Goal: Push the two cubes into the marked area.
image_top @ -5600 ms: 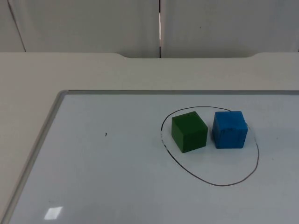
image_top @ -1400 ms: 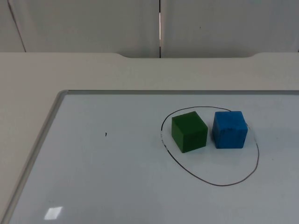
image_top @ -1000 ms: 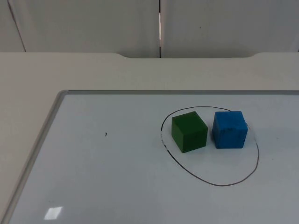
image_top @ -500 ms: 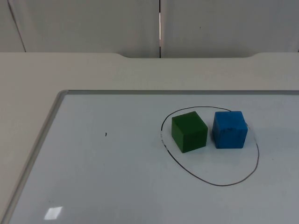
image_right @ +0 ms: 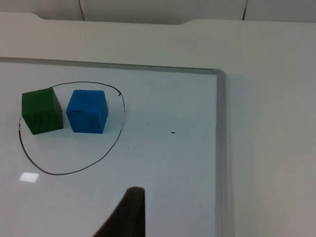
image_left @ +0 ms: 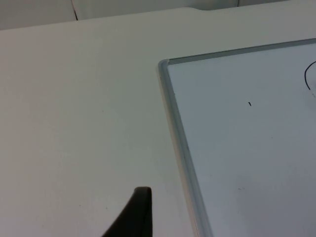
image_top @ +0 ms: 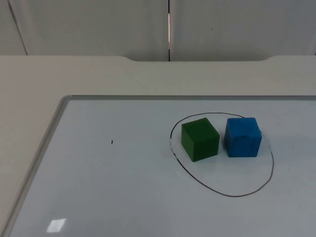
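Green and blue, the two cubes already sit side by side on the whiteboard (image_top: 123, 197), which lies on the white table top (image_top: 29, 79). From my seat the green cube (image_top: 200, 139) and the blue cube (image_top: 243, 137) are just beside one another, a thin gap between them, both inside the hand-drawn marked area (image_top: 232, 195), toward the part of the loop nearest the board's far edge. The blue cube's right side stands close to the line, and the green cube's left edge close to it on the other side; I judge both within, though only narrowly.

My left gripper (image_left: 131, 217) hangs over bare table just off the board's left frame, well apart from the cubes; one black fingertip is all I get of it, so I cannot tell whether it is spread or closed. My right gripper (image_right: 126, 217) hovers over the board near its right frame, with the cubes and the loop ahead of it; again one fingertip, so I cannot tell its state either. Both arms look to be waiting.

As I read it, the task is done or nearly so. The risk from here is my own: any further nudge, or an arm sweeping low across the board, could knock a cube over the line, since each sits so near it.
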